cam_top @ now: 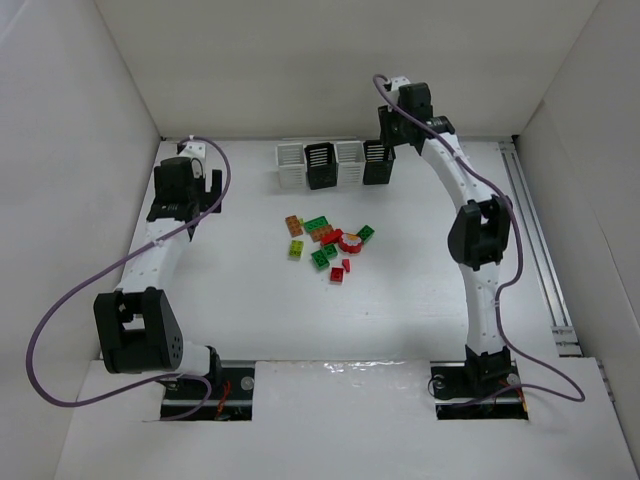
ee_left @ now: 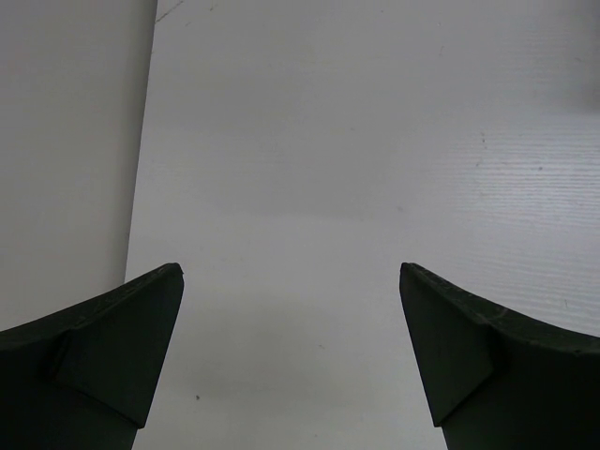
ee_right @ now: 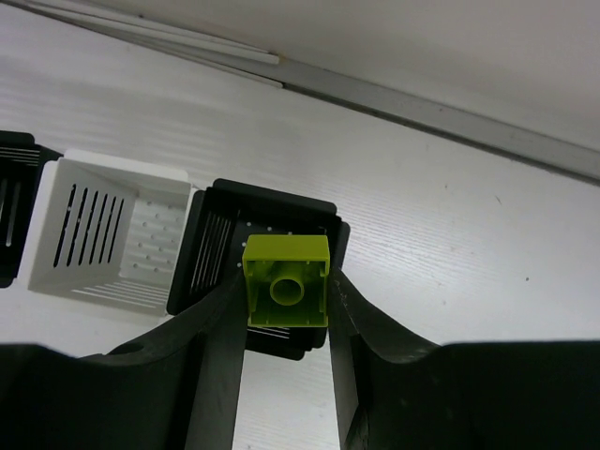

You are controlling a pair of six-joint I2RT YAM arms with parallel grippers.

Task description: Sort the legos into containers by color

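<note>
One yellow-green brick [ee_right: 286,267] is clamped in the right pincer [ee_right: 286,305], black bin [ee_right: 272,199] just below it; left pincer [ee_left: 291,281] gapes empty; the pile [cam_top: 328,245] awaits sorting.

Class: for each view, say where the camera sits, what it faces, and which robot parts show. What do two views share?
Top external: above and behind the robot, looking down at the table; left arm and right arm show.
Left wrist: on the left arm, facing bare table beside a wall; open left end effector shows.
Right wrist: on the right arm, looking down at the end black bin; right end effector shows, shut on a yellow-green brick.
Shared: top and right wrist views both show that black bin and its white neighbour.
</note>
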